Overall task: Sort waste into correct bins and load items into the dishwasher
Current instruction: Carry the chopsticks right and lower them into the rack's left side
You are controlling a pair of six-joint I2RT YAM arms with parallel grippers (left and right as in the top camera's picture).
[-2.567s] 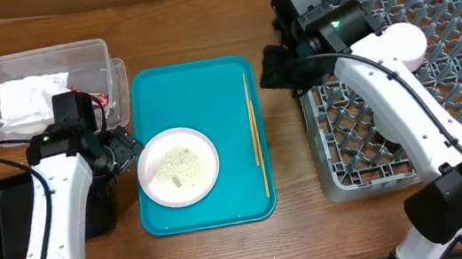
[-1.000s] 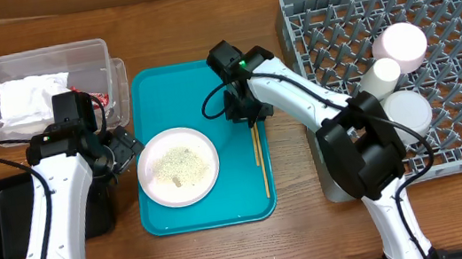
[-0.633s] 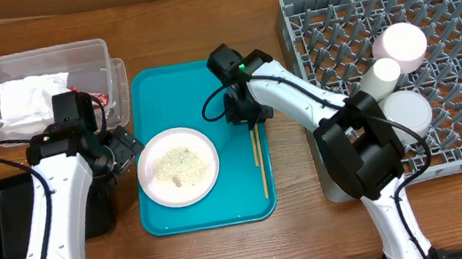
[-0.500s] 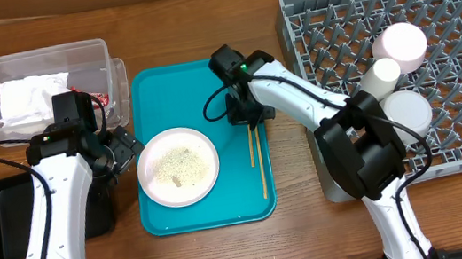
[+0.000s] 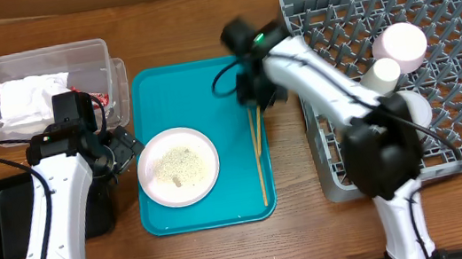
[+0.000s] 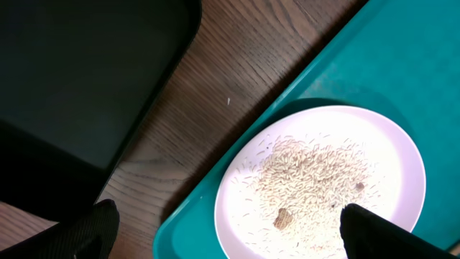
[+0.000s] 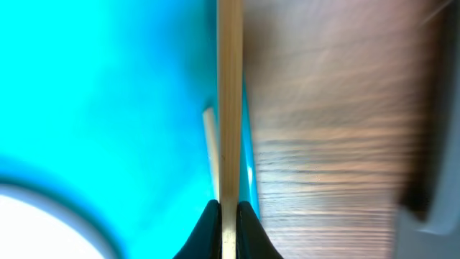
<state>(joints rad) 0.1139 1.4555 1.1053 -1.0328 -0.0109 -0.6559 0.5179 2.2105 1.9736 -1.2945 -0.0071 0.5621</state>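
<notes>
My right gripper (image 5: 254, 101) is shut on a thin wooden chopstick (image 7: 230, 86) near the right edge of the teal tray (image 5: 190, 90); its jaws (image 7: 228, 208) pinch the stick. A second chopstick (image 7: 210, 155) shows just left of it, lower down. In the overhead view the chopsticks (image 5: 259, 157) run along the tray's right side. My left gripper (image 5: 122, 148) stands open at the left rim of the small plate (image 5: 178, 166) that carries rice-like crumbs (image 6: 316, 176), with nothing in its jaws (image 6: 233, 234). The grey dish rack (image 5: 454, 55) stands at the right.
The clear tub (image 5: 37, 83) at the back left holds a white napkin (image 5: 30, 95) and a red wrapper (image 5: 100, 97). The black tray (image 5: 6, 217) lies at the front left. A white cup (image 5: 403, 42), another cup (image 5: 380, 74) and a bowl (image 5: 412, 110) sit in the rack.
My right gripper has closed on a chopstick and shifted right and toward the back of the tray; the chopsticks have slid slightly with it. The left arm has not moved.
</notes>
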